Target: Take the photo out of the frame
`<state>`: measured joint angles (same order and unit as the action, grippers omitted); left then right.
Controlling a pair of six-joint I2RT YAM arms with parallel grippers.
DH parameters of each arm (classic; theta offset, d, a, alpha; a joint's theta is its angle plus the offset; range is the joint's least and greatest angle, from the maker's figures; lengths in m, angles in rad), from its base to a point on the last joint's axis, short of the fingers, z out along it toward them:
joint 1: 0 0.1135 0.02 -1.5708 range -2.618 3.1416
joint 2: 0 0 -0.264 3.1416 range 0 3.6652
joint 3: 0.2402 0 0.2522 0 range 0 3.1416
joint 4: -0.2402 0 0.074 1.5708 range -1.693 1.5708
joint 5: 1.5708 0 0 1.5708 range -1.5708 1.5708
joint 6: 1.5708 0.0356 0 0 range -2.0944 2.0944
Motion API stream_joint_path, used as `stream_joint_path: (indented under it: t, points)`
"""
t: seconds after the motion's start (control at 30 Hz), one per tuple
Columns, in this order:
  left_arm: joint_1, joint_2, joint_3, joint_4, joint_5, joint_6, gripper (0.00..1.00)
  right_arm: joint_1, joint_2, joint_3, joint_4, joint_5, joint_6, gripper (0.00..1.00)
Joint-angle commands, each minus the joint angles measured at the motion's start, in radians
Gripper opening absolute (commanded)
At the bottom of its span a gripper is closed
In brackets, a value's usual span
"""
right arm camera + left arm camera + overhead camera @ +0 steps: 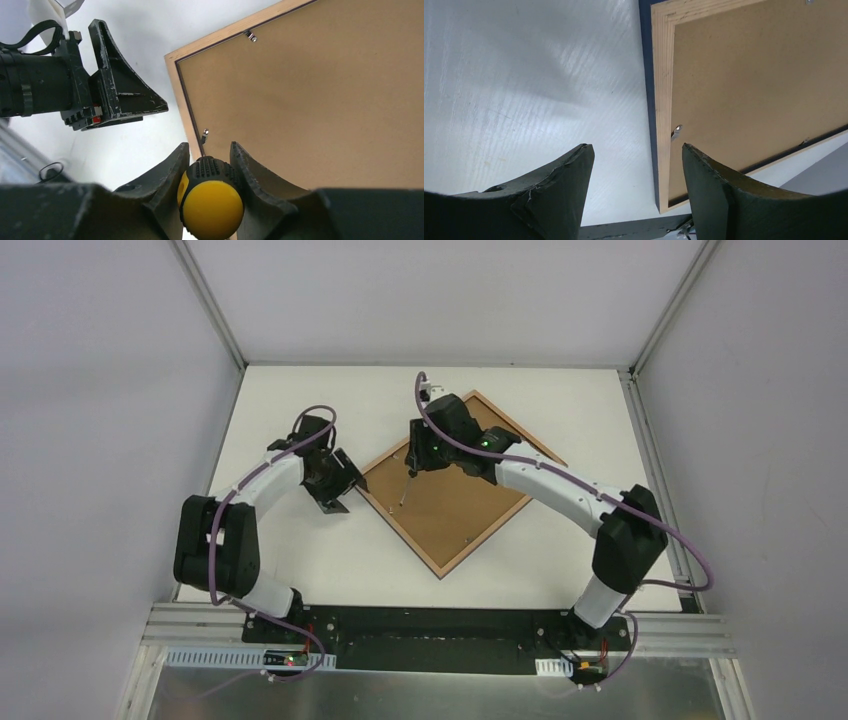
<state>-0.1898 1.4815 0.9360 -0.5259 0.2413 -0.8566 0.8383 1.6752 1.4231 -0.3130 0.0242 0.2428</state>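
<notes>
two arms flank one edge: the left gripper (335, 485), jaws apart and empty, hangs just left of the frame (399, 532), which lies face down and cornerwise on the table (300, 560); the right gripper (210, 150), clamped on a screwdriver (210, 200), stands nearer that edge's metal tab (205, 134)

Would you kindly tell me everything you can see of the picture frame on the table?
The frame lies flat, face down, on the white table, turned like a diamond from above. Its back rim looks like light wood, its outer side dark blue. A brown backing board fills it, with small metal tabs along the inner edge. The screwdriver in the right gripper points down near one tab; contact is unclear.
</notes>
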Motion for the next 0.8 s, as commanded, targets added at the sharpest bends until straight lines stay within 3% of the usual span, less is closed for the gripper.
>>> stream_joint_path:
  t: [0.0, 0.23, 0.53, 0.77]
  points:
    - [0.0, 0.068, 0.077, -0.039, -0.021, -0.015, 0.67, 0.048, 0.056, 0.126, -0.057, 0.137, -0.087, 0.0]
    - [0.0, 0.193, 0.122, -0.039, -0.014, -0.068, 0.59, 0.101, 0.174, 0.239, -0.083, 0.171, -0.058, 0.0]
    - [0.0, 0.223, 0.126, -0.039, -0.05, -0.069, 0.44, 0.137, 0.262, 0.323, -0.102, 0.213, -0.109, 0.0]
    - [0.0, 0.239, 0.116, -0.039, -0.057, -0.054, 0.39, 0.146, 0.298, 0.351, -0.11, 0.229, -0.135, 0.0]
